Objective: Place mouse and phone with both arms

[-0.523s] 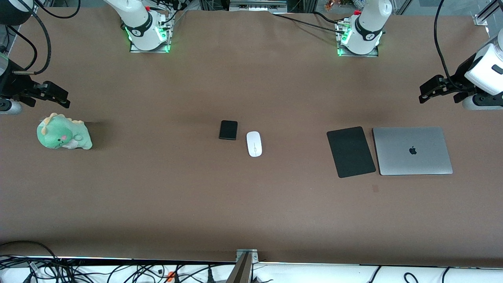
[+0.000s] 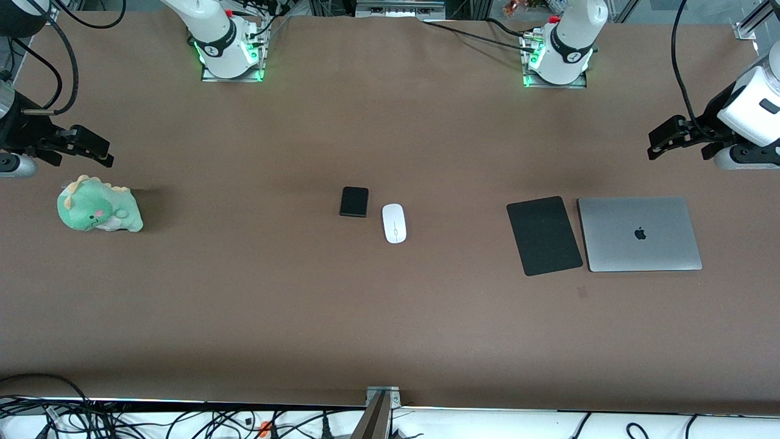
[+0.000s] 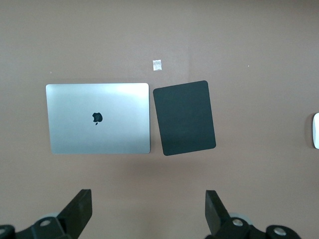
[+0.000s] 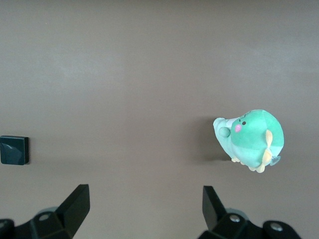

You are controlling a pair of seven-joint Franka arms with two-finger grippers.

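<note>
On the brown table [image 2: 244, 305] I see nothing done yet: the phone [image 2: 354, 202] lies at the centre, the mouse [image 2: 394, 223] just beside at its 4 o'clock, while the left gripper [image 2: 655, 141] and the right gripper [image 2: 103, 153] hang spread and empty over the table's two ends.

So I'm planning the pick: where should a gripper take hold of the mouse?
Across the mouse's two long sides at mid-length, coming straight down. It lies flat, is narrowest that way, and the phone beside it leaves a gap for a finger.
</note>
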